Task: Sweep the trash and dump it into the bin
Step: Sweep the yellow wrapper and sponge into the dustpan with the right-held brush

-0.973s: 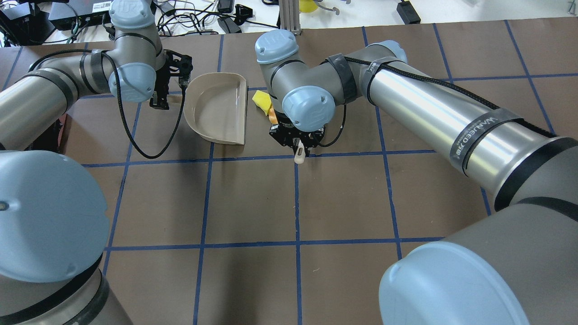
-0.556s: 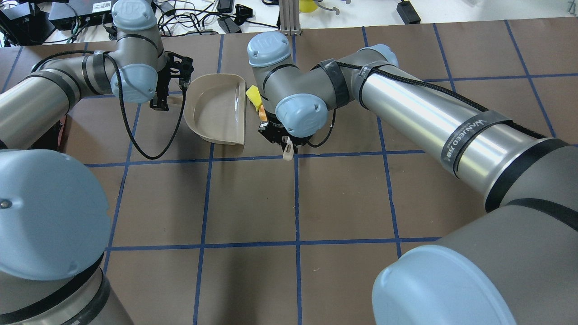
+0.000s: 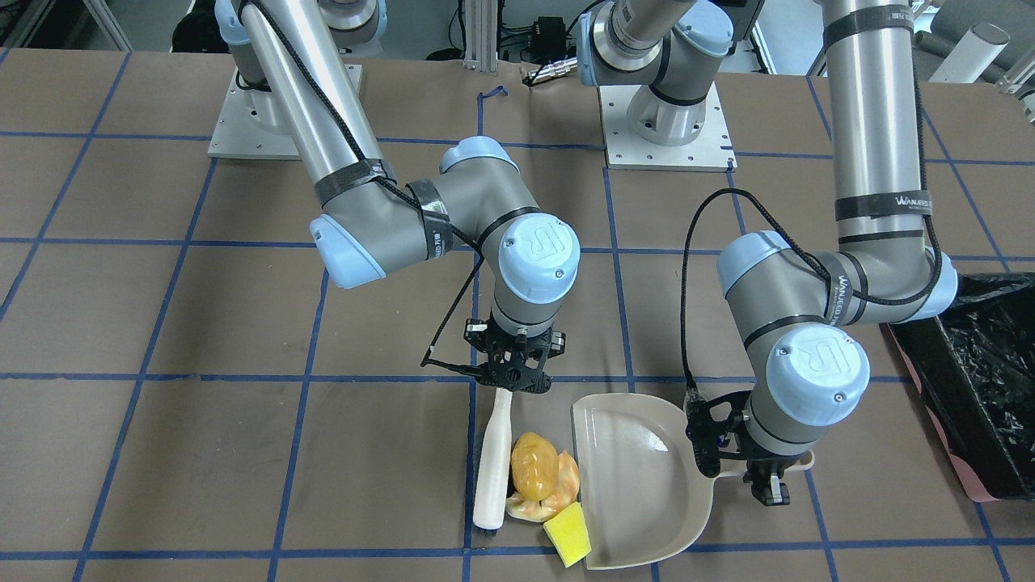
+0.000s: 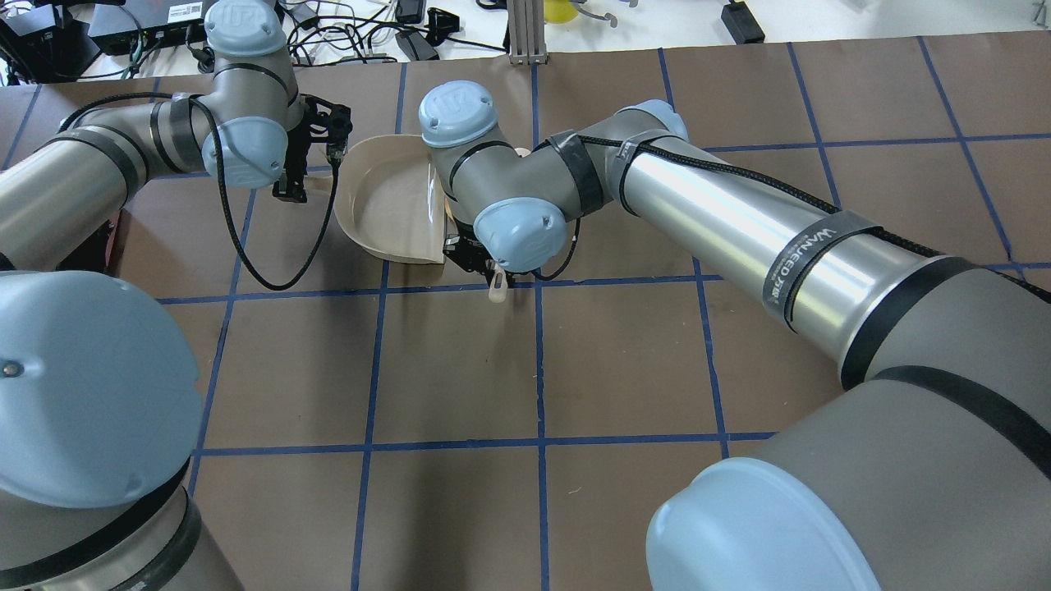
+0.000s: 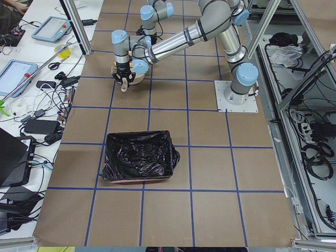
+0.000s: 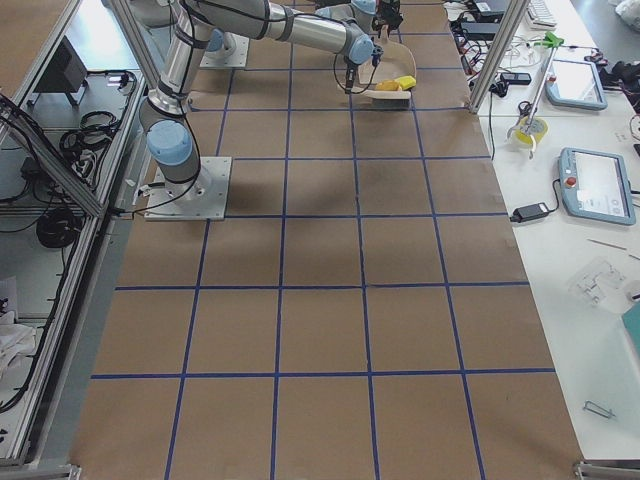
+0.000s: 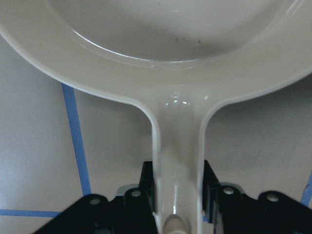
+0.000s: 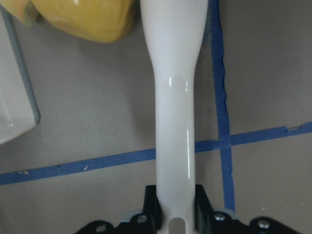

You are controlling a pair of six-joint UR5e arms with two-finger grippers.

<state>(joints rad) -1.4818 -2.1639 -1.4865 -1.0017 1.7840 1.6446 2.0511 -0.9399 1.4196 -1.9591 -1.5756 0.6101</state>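
Your right gripper (image 3: pixel 515 378), clamping the brush (image 3: pixel 492 469), has shoved trash (image 3: pixel 534 469) against the dustpan (image 3: pixel 647 485) the left gripper (image 3: pixel 766 478) clamps. Past those jaws, the sponge (image 3: pixel 567 534) may skirt its lip.

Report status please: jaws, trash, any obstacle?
Left gripper jaws shut on dustpan handle; right gripper jaws shut on brush. Trash bunched between brush and dustpan mouth, sponge at the lip. No obstacle seen.

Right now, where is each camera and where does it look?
Front-facing: across the table, facing both arms, dustpan, trash.
Overhead: behind shoulders, looking down; both arms.
Left: table end; bin near, arms far.
Right: opposite end; arms far.
Left wrist: left gripper holding dustpan.
Right wrist: right gripper holding brush.
Shared: front-facing and left show bin.
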